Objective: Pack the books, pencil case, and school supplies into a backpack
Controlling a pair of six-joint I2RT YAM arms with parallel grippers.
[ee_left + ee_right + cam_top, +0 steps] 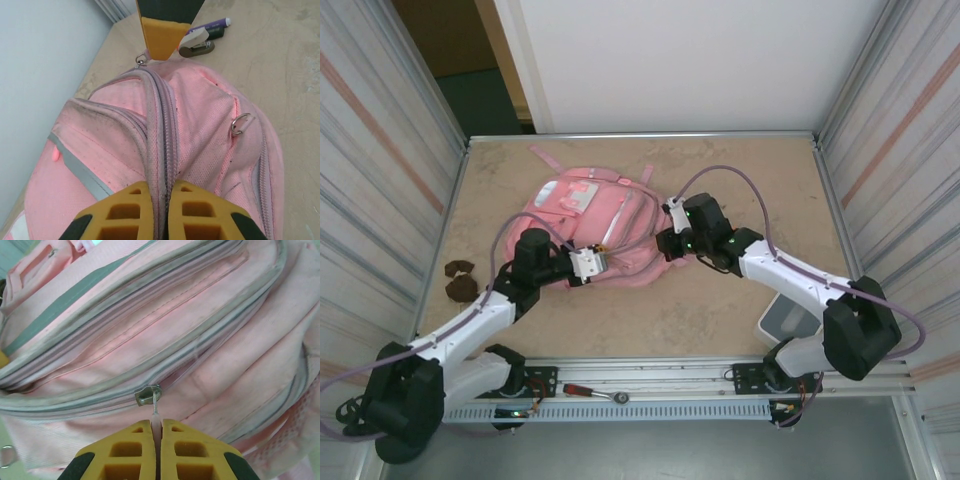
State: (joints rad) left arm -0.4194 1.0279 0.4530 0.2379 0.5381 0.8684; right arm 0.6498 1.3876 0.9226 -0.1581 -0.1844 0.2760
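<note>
Backpack [595, 225] lies on the surface [720, 310], slightly far-left; left tool [160, 192] clamped tight on its seam; right tool [157, 427] clamped on the zip pull [148, 395]; hold fabric taut, draw pull along the track.

We cannot read any words, numbers or signs here. The backpack [620, 225] has a pale patch [582, 196] on its front pocket, but it is too small and blurry for us to tell if anything is written on it.
</note>
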